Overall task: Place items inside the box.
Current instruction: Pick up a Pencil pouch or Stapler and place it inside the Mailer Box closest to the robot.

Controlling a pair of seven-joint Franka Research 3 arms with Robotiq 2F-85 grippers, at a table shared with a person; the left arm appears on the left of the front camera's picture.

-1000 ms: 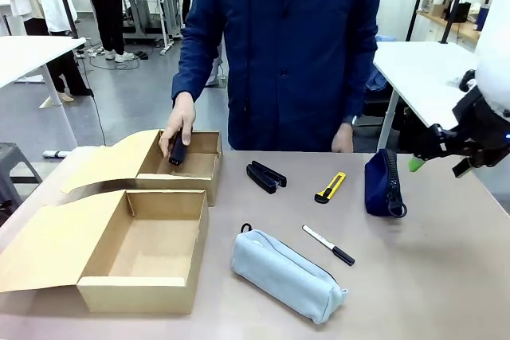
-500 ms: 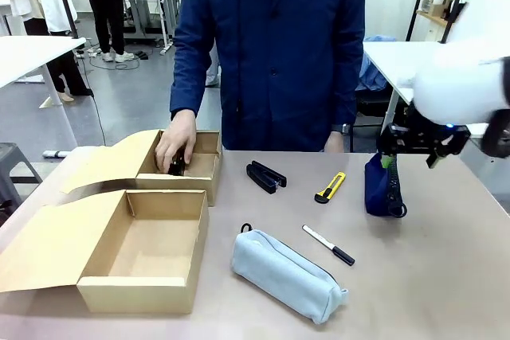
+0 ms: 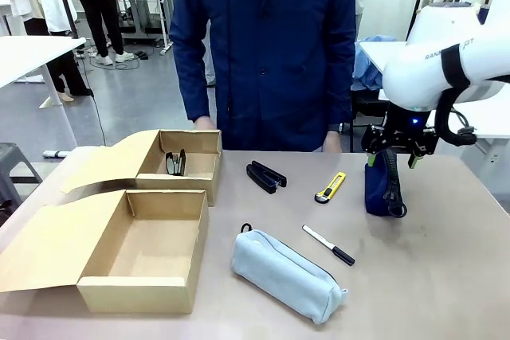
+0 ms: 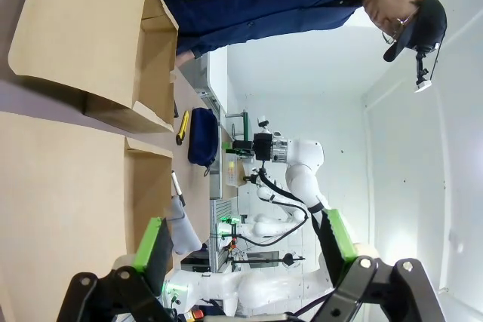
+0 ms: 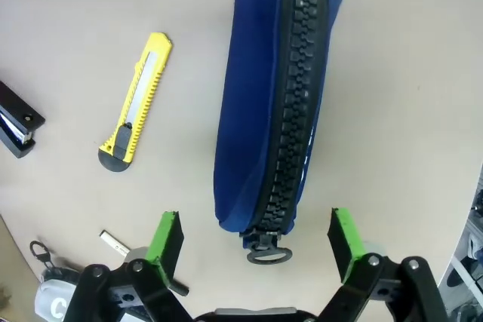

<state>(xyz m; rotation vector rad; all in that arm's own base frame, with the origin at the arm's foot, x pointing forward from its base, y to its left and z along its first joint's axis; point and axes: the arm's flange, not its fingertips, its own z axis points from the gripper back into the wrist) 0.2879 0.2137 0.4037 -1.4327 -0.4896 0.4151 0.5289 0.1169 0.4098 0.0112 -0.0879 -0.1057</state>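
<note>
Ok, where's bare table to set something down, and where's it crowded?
Bare table lies right of the pen and light blue pouch, on the robot's side of the navy pouch. The near box is bare inside. Crowded: the far strip with stapler, utility knife and right hand over that pouch.

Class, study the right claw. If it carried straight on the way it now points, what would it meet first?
The navy pouch, most likely. The open right claw points down at its ring-pull end, zip facing up, with nothing in between. How high the claw hangs above it is unclear.
</note>
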